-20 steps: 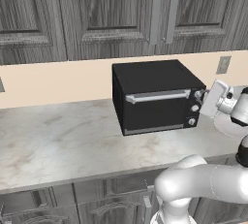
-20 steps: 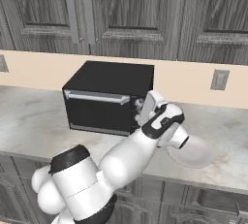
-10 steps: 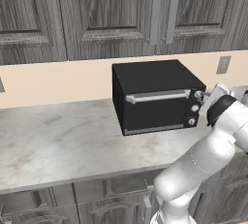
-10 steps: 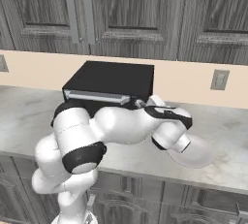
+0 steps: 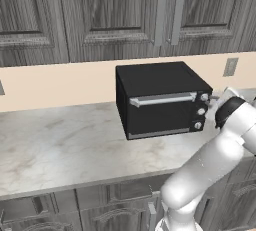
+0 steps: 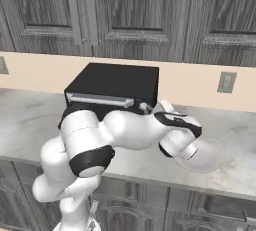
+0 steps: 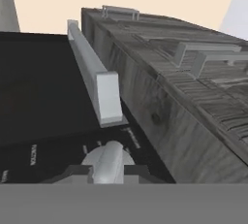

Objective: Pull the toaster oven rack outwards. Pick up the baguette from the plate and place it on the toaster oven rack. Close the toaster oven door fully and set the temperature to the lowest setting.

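From the left base, the black box-shaped toaster oven sits on the marbled grey worktop, its door now shut; the white arm has swung in at three o'clock beside the knobs. From the right base, the arm covers the oven front. In the hand view, the tool has just closed on a small silver knob, so the temperature setting is likely next.

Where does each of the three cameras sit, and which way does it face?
Left base view: behind the arm's left, facing the toaster oven on the counter; arm at lower right.
Right base view: behind the arm's right, facing the same oven; arm crosses its front.
Hand view: on the hand, close to a knob between the fingertips, below the toaster oven door handle.
Shared: oven and cabinets.
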### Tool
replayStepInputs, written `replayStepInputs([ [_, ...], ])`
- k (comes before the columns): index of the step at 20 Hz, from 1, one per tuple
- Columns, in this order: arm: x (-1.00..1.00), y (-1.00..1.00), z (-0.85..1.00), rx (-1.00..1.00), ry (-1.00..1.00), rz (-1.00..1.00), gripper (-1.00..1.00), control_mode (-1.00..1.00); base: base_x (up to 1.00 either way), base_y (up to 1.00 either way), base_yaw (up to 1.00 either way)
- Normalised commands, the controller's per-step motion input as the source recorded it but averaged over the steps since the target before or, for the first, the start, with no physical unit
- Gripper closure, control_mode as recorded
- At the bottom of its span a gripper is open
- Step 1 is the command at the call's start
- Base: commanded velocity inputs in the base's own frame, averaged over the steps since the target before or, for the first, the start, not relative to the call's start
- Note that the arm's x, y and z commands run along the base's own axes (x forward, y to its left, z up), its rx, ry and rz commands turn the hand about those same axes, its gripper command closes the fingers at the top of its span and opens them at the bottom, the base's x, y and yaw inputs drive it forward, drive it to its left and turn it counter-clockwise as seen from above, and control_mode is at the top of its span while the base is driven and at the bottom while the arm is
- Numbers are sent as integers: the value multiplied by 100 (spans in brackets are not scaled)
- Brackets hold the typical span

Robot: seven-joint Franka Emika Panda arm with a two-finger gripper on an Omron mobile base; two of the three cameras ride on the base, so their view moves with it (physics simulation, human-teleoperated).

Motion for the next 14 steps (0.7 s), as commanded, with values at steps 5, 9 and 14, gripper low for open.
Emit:
replayStepInputs([
  [5, 29, 61, 69, -17, 6, -57, 100, -100, 0, 0, 0],
  [9, 21, 63, 73, -16, 2, -54, 100, -100, 0, 0, 0],
  [14, 9, 52, 79, -13, 0, -52, 100, -100, 0, 0, 0],
])
